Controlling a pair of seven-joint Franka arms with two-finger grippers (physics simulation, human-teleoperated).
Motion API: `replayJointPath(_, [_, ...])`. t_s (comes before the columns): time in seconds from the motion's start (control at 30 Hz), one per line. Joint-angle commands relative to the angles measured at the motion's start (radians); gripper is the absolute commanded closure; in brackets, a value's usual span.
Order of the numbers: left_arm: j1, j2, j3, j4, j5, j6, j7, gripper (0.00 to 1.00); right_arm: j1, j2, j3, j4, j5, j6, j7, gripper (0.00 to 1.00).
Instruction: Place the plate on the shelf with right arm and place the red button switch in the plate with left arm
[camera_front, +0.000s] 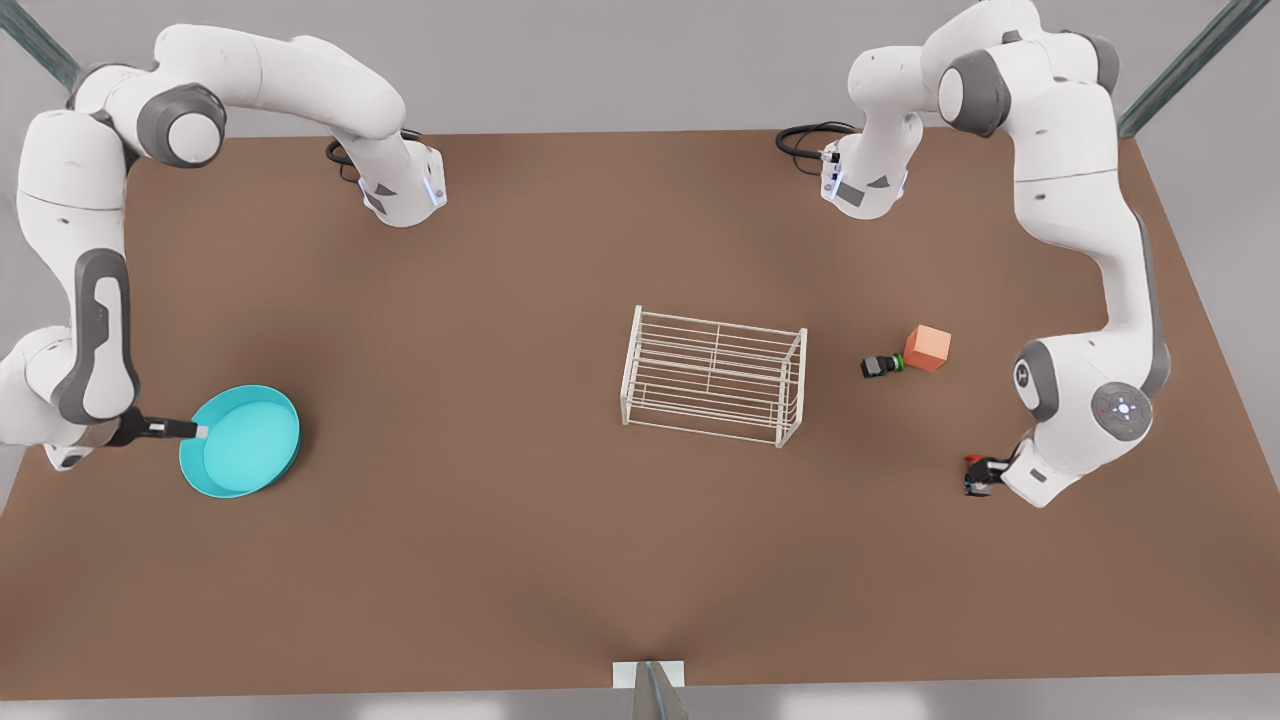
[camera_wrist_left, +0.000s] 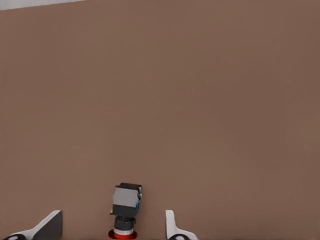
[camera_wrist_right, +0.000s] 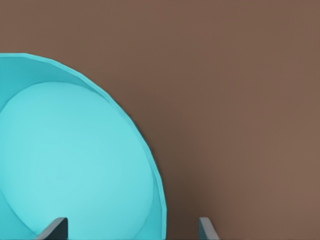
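plate (camera_front: 245, 440): turquoise, paler inside, plain
shelf (camera_front: 714, 375): white wire, thin parallel bars
red button switch (camera_wrist_left: 126, 206): grey-black body, red cap
second switch (camera_front: 882, 366): black body, green cap
cube (camera_front: 927, 348): orange, plain
table (camera_front: 500, 480): brown, plain
arms (camera_front: 1075, 200): white, grey joint covers
left gripper (camera_wrist_left: 112, 231): black-and-white fingers
right gripper (camera_front: 160, 430): black

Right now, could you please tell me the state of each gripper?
Left gripper: open, fingers either side of the red button switch, not closed on it.
Right gripper: open, straddling the rim of the plate.
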Motion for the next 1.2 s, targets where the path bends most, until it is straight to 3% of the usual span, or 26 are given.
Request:
replayJointPath(0.0, [-0.001, 0.014, 0.0, 0.005, 0.0, 0.015, 0.114, 0.0, -0.002, 0.031, 0.0, 0.005, -0.006, 0.027, -0.082, 0.02])
replayJointPath(0.1, [-0.004, 0.02, -0.001, 0.007, 0.0, 0.015, 0.114, 0.0, -0.004, 0.087, -0.003, 0.056, -0.005, 0.053, -0.111, 0.05])
replayJointPath(0.13, [0.002, 0.02, -0.001, 0.007, 0.002, 0.015, 0.117, 0.0, -0.003, 0.09, -0.005, 0.069, -0.002, 0.037, -0.101, 0.25])
replayJointPath(0.17, [0.004, 0.04, 0.0, 0.008, 0.003, 0.017, 0.124, 0.0, -0.001, 0.091, -0.005, 0.103, 0.0, -0.019, -0.082, 0.37])
replayJointPath(0.47, [0.028, 0.139, -0.001, 0.059, -0.014, 0.017, 0.107, 0.0, 0.001, 0.099, -0.003, 0.14, 0.006, -0.086, -0.047, 0.38])
replayJointPath(0.57, [0.028, 0.15, -0.005, 0.06, -0.014, 0.017, 0.087, 0.0, 0.001, 0.105, -0.003, 0.14, 0.003, -0.086, -0.047, 0.52])
replayJointPath(0.6, [0.028, 0.162, -0.006, 0.071, -0.014, 0.017, 0.084, 0.0, 0.002, 0.105, -0.003, 0.142, 0.003, -0.086, -0.045, 0.65])
replayJointPath(0.73, [0.028, 0.199, -0.006, 0.123, -0.01, 0.017, 0.091, 0.0, 0.002, 0.104, -0.002, 0.142, 0.0, -0.086, -0.05, 0.72])
replayJointPath(0.77, [0.028, 0.204, -0.006, 0.123, -0.01, 0.017, 0.091, 0.0, 0.002, 0.104, -0.003, 0.142, -0.002, -0.086, -0.053, 0.78])
replayJointPath(1.17, [0.038, 0.231, -0.006, 0.082, -0.038, 0.071, 0.091, 0.0, 0.007, 0.035, 0.076, 0.257, -0.008, -0.342, -0.051, 0.8])
